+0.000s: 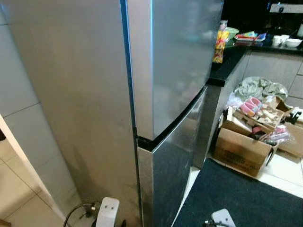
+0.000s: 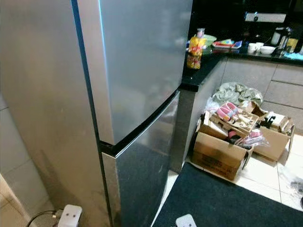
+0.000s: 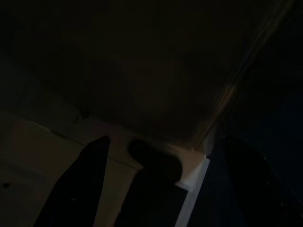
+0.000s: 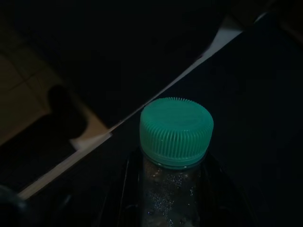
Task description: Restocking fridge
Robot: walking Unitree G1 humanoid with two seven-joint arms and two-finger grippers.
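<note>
Fridge [image 1: 165, 71] doors closed; right tool [image 4: 175, 198] grips bottle [image 4: 176, 142].

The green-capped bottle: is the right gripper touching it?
Touching. In the right wrist view the bottle rises between the right gripper's two dark fingers, which press against both sides of its neck with no gap.

A tall two-door steel fridge [image 1: 170, 71] stands closed at the left. Just to its right runs the dark stone worktop [image 1: 232, 56], with a yellow snack packet [image 1: 219, 45] on it. On the floor before the worktop sits an open cardboard box [image 1: 241, 151], beside a dark floor mat [image 1: 236, 198].
</note>
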